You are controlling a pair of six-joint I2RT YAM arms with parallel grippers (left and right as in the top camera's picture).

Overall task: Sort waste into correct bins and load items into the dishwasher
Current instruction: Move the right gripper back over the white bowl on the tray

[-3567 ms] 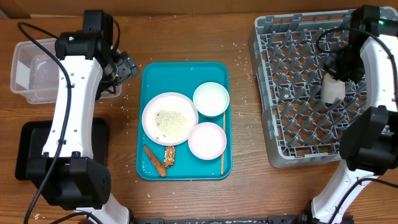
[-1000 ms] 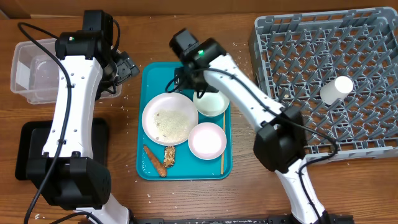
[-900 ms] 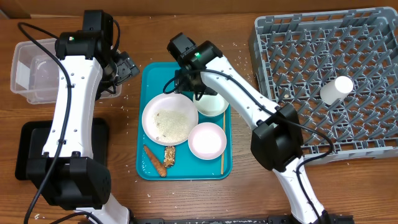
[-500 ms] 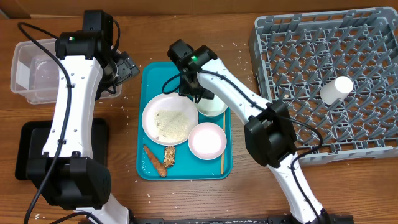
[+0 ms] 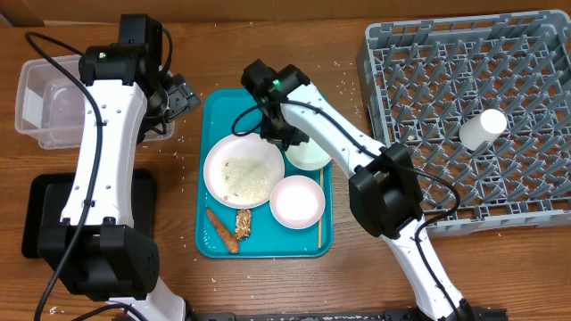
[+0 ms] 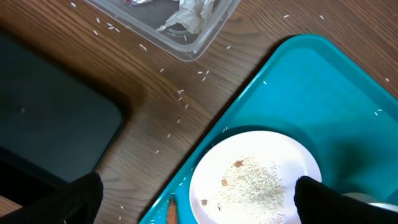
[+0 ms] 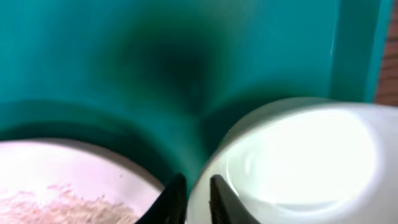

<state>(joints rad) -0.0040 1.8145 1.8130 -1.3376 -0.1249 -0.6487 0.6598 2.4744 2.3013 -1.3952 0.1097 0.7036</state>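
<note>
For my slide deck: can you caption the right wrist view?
Right tool pinching the rim of a white bowl on the teal tray, beside the rice-strewn plate.

The brown wooden table (image 5: 223, 45) carried four large things, each apart from the others. At its far left sat a clear rectangular plastic tub (image 5: 36, 98). Nearer the arm bases on that side lay a shallow black rectangular tray (image 5: 43, 218). A teal rectangular plastic tray (image 5: 227, 111) lay in the middle, and a large square grey plastic dish rack (image 5: 428, 80) filled the right side. Loose white rice grains (image 6: 180, 93) were scattered over the bare wood between the tub and the teal tray, with a few more between that tray and the rack.
</note>
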